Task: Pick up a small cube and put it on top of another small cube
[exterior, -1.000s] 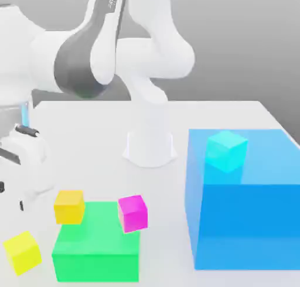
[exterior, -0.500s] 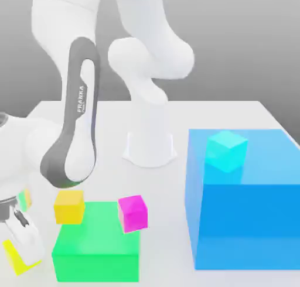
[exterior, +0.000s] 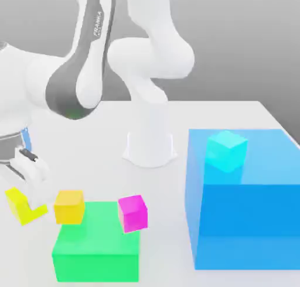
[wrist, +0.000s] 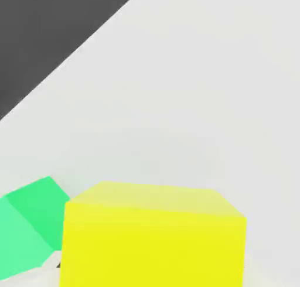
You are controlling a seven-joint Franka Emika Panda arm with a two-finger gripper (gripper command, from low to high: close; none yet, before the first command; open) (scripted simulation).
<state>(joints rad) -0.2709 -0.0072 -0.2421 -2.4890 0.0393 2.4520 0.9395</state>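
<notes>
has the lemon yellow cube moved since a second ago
Yes. The small cube, held in the gripper, has risen from below the green block's top edge to about level with it.

The word "FRANKA" runs in small white letters along the arm's dark grey band, well above the tool (exterior: 26, 180). Nothing else bears readable text.

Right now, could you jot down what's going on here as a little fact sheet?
held thing: small lemon-yellow cube, tilted, in the fingers at the exterior view's left
fingers: shut on the cube
table: white
green block: low, at the front
orange-yellow cube: at the green block's far left corner
magenta cube: at its far right corner
blue block: big, a cyan cube on top
</notes>
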